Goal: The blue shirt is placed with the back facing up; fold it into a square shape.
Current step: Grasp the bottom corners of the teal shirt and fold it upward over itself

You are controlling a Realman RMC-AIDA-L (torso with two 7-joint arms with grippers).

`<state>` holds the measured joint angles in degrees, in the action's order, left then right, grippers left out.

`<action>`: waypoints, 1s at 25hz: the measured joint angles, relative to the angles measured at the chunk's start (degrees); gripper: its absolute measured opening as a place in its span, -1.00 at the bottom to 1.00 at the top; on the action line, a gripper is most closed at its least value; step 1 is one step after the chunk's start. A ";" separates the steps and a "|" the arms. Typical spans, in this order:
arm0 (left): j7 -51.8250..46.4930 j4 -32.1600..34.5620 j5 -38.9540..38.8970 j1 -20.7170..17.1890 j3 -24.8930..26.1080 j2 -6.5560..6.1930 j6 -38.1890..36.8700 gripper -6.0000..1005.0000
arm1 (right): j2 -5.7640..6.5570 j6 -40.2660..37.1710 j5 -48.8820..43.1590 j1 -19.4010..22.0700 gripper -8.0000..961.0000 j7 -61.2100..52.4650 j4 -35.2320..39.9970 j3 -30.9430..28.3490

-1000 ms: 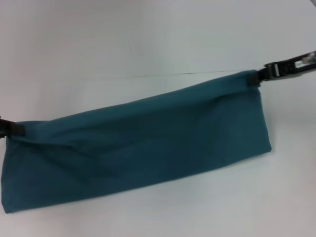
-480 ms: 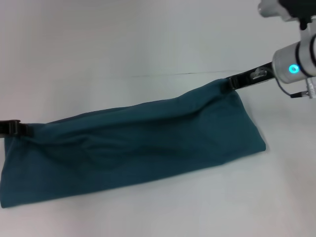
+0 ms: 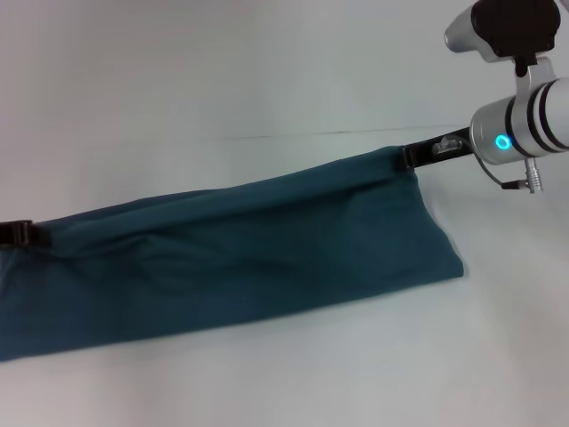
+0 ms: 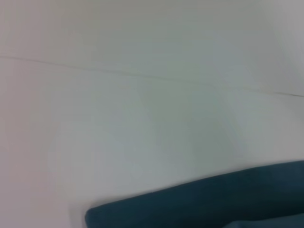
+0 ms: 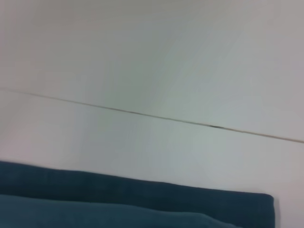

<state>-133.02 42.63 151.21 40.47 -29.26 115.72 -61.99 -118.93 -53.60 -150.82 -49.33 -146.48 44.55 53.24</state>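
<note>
the white table (image 3: 267, 71) fills the scene, with a thin dark seam line (image 3: 311, 133) crossing its far half. the blue shirt (image 3: 231, 258) lies on it as a long narrow folded band, running from the near left edge of the head view up to the right of centre, its far edge raised and stretched taut between the two arms. the right gripper (image 3: 411, 157) is clamped on the shirt's far right corner, its silver wrist with a lit blue ring above it at far right. the left gripper (image 3: 27, 234) is pinched on the shirt's far left corner, at the left edge.
</note>
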 joint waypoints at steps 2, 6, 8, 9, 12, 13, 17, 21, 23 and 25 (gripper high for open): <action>0.05 0.00 -0.01 -0.03 -0.01 0.20 0.36 -0.66 | -0.08 0.84 0.11 -0.02 -0.81 -0.01 -0.59 0.03; 0.09 0.00 0.03 -0.05 -0.10 0.72 1.59 -0.65 | -0.44 2.34 0.09 -0.08 -0.81 0.08 -0.94 0.11; 0.10 -0.01 -0.13 -0.02 -0.17 0.93 2.48 -0.65 | -0.50 3.08 0.12 -0.18 -0.81 0.12 -1.30 0.11; 0.10 -0.01 -0.17 0.01 -0.18 1.06 2.89 -0.65 | -0.56 3.61 0.14 -0.21 -0.81 0.11 -1.54 0.11; 0.02 -0.03 -0.14 0.18 -0.27 1.43 4.81 -0.65 | -0.68 5.35 0.40 -0.30 -0.80 0.06 -2.48 0.05; -0.07 -0.06 -0.13 0.23 -0.29 1.49 5.25 -0.65 | -0.69 6.14 0.84 -0.30 -0.80 0.03 -2.98 -0.09; -0.51 -0.23 -0.72 0.28 -0.22 1.60 7.18 -0.65 | -0.69 8.38 2.88 0.04 -0.78 -0.02 -3.76 -0.20; -1.08 -0.42 -0.48 0.43 -0.40 1.56 7.82 -0.65 | -0.69 9.01 2.95 0.01 -0.44 -0.03 -3.79 -0.07; -1.12 -0.44 -0.46 0.47 -0.43 1.40 7.85 -0.38 | -0.69 9.24 2.89 -0.04 -0.31 -0.04 -3.92 0.01; -1.13 -0.44 -0.46 0.51 -0.44 1.28 7.87 -0.15 | -0.69 9.25 2.94 -0.13 -0.24 -0.02 -4.14 0.05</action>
<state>-134.16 42.18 150.75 40.97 -29.70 117.00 -54.11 -119.62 -44.35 -147.88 -49.46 -146.50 40.41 53.29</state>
